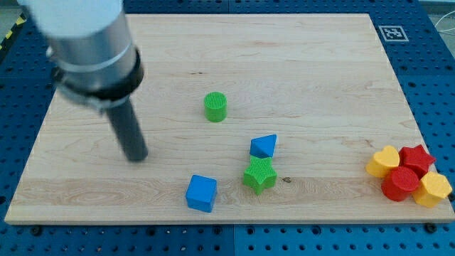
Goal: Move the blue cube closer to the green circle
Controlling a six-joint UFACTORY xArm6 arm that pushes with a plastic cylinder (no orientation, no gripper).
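A pale wooden board (313, 64) lies on a blue perforated table (426, 85). My tip (136, 158) is a bare rod that has no jaws to open or close; it stands alone, touching no block. The blue cube (201, 193) is to its right and a bit lower. The green circle (215, 107) is up and right of it. Further right are a blue triangle (264, 146) and a green star (259, 175), nearly touching. Far right, yellow and red blocks (409, 175) are clustered.
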